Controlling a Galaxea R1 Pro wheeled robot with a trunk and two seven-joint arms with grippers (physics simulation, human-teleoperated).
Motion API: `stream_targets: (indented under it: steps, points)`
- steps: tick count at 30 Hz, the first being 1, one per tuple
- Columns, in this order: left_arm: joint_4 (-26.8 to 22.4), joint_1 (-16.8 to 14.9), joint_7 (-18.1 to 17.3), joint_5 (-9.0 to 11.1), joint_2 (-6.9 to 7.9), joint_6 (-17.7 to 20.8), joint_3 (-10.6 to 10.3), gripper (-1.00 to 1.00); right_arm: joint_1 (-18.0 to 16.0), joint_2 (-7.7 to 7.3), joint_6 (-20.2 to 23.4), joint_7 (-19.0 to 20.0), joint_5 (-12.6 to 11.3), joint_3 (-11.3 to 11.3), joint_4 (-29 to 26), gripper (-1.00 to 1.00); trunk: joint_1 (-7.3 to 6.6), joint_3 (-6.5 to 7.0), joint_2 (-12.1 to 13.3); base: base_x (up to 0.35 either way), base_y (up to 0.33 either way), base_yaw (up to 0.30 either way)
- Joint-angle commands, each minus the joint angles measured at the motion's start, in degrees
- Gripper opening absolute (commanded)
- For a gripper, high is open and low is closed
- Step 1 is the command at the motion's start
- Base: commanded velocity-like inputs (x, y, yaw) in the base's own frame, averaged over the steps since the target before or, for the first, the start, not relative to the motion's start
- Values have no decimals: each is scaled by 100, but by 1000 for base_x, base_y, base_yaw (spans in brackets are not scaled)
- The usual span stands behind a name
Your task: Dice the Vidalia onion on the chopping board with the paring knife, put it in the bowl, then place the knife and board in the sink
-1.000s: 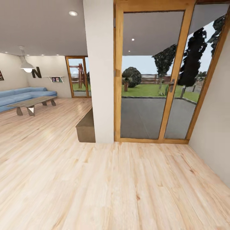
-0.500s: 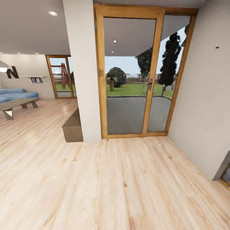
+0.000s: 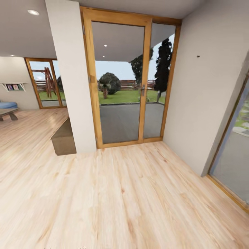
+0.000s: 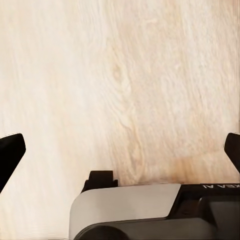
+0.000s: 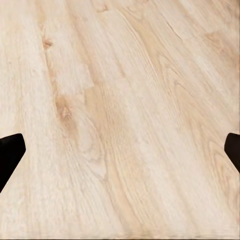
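Floor (image 3: pixel 131 200) of pale wood is seen ahead, with a glass door (image 3: pixel 119 83) at 12 o'clock and a pillar (image 3: pixel 71 79) at 11. Left claw (image 4: pixel 120 150) and right claw (image 5: pixel 120 150) are spread wide over bare planks, nothing pinched. No task thing is seen.

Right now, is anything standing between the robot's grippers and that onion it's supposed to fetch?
That can't be judged here: the robot is on its way. Ahead are a wood floor, a glass door and a white pillar. Both grippers, left and right, hang open over bare floor.
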Motion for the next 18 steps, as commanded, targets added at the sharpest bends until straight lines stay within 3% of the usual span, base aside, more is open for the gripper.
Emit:
stream_targets:
  steps: [1, 7, 18]
  points:
    - [2, -2, -4, 6, 1, -16, -2, 100, -4, 5, -16, 4, -7, -15, 1, 100, -3, -6, -3, -317, 0, -281]
    - [2, -2, -4, 6, 1, -16, -2, 100, -4, 5, -16, 4, -7, -15, 1, 100, -3, -6, -3, -312, 104, -281]
    - [10, -2, -4, 6, 1, -14, -2, 100, -4, 5, -16, 4, -6, -15, 1, 100, -3, -6, -3, -274, 208, -281]
